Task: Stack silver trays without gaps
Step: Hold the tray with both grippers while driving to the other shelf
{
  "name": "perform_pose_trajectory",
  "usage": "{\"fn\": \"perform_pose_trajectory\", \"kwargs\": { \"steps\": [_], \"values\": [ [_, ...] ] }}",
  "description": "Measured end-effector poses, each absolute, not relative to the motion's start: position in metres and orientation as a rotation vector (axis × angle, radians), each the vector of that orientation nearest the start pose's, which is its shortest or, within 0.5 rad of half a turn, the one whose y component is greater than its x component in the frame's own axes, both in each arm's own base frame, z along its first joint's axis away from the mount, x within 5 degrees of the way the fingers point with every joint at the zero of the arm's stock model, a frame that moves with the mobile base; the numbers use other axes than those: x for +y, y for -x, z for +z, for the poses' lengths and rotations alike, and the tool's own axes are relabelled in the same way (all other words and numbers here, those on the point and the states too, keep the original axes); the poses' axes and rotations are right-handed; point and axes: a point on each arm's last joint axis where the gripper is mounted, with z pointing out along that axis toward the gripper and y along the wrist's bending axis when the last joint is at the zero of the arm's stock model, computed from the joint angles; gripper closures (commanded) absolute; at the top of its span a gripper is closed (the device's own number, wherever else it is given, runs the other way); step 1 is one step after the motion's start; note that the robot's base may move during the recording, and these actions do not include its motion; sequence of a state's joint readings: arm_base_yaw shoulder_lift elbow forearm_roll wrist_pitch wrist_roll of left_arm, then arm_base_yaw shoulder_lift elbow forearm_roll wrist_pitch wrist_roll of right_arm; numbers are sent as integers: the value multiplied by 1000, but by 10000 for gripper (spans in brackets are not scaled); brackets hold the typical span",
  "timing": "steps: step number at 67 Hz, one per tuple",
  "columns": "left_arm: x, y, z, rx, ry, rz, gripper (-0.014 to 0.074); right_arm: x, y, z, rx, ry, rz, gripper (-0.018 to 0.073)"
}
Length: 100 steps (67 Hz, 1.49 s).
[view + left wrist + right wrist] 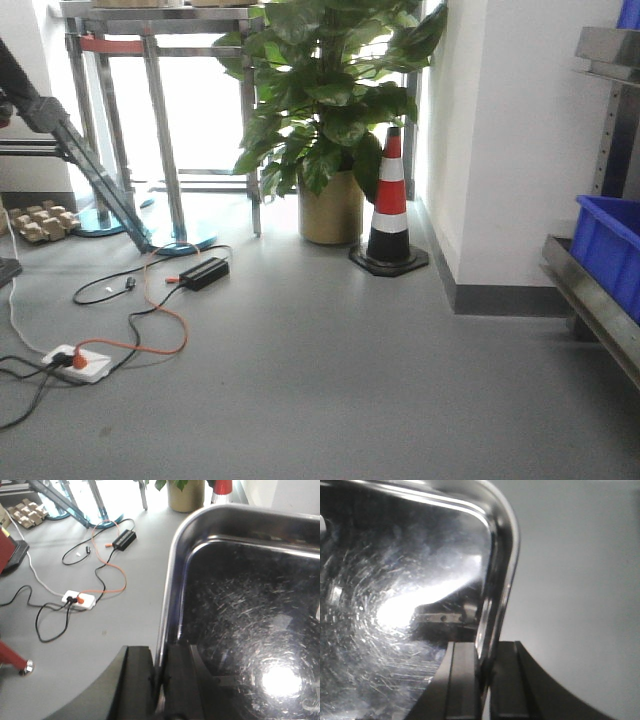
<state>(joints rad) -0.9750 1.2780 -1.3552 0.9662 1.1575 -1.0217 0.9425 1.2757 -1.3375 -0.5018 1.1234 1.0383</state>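
The left end effector point(161, 682) is clamped on the silver tray point(240, 615) at its left rim, and the right end effector point(485, 680) is clamped on a tray's right rim, with open floor point(127, 630) beyond both edges.

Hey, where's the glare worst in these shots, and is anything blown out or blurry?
Front view: the window behind the plant is blown out white, washing out the metal stand. Left wrist view: a hot white spot sits on the tray floor, lower right. Right wrist view: a broad glare streak crosses the scratched bottom of the tray, and the near rim is soft.
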Motion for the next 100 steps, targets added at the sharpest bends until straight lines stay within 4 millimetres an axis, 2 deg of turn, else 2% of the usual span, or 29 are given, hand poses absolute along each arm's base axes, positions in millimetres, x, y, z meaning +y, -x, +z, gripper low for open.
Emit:
{"fn": "perform_pose_trajectory", "kwargs": {
  "steps": [100],
  "values": [
    [-152, -195, 432, 1998, -49, 165, 614, 189, -185, 404, 2281, 32, 406, 565]
  ]
}}
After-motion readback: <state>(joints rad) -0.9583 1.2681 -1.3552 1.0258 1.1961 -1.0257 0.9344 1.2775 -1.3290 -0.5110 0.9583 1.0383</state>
